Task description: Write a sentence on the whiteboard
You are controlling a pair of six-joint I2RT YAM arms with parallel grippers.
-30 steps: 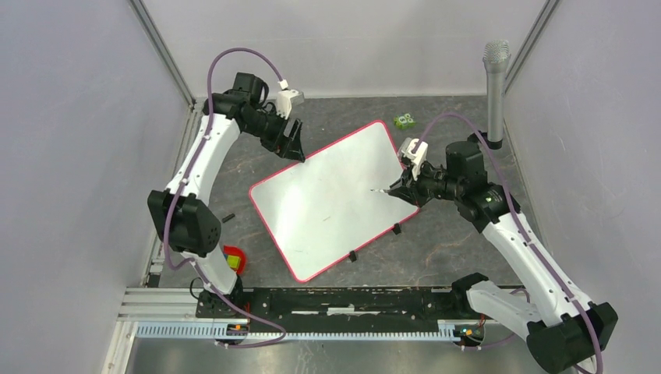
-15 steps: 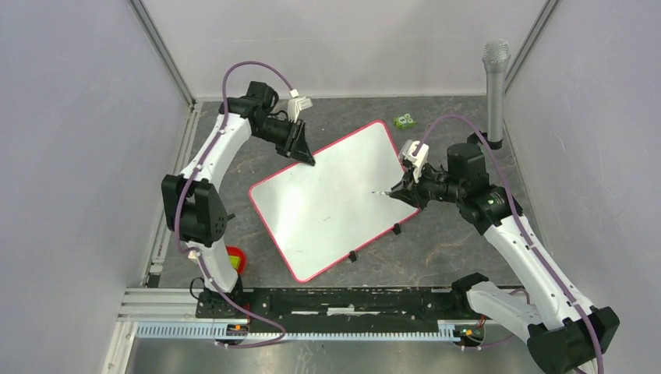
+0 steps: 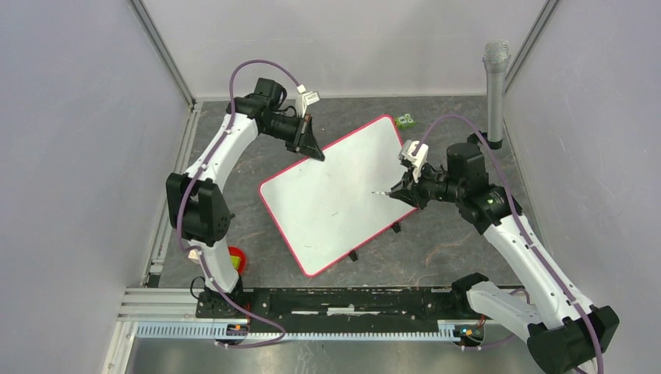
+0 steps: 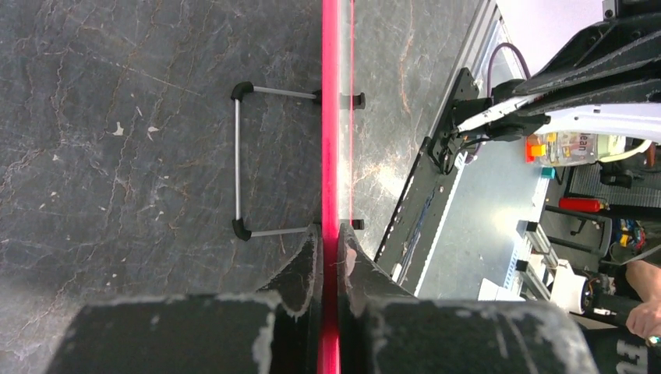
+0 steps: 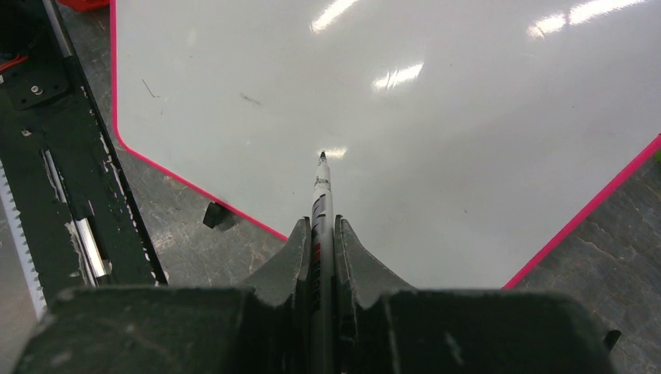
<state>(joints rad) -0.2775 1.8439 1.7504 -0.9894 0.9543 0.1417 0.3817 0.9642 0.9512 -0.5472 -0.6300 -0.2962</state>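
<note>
On the bench (image 3: 436, 249) the whiteboard (image 3: 335, 199) sits tilted, its red rim pinched in the closed left jaws, its face unwritten (faint smudges (image 5: 249, 99) only). The right jaws clamp a marker (image 5: 320, 199), tip near the white; best to press lightly while the left side holds steady.

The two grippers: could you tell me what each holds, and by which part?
Left gripper pinches the whiteboard by its red edge; right gripper clamps a marker by its barrel.

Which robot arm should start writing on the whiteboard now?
Right. The right gripper holds the marker, tip pointing at the whiteboard. The left gripper only clamps the whiteboard's red edge.
</note>
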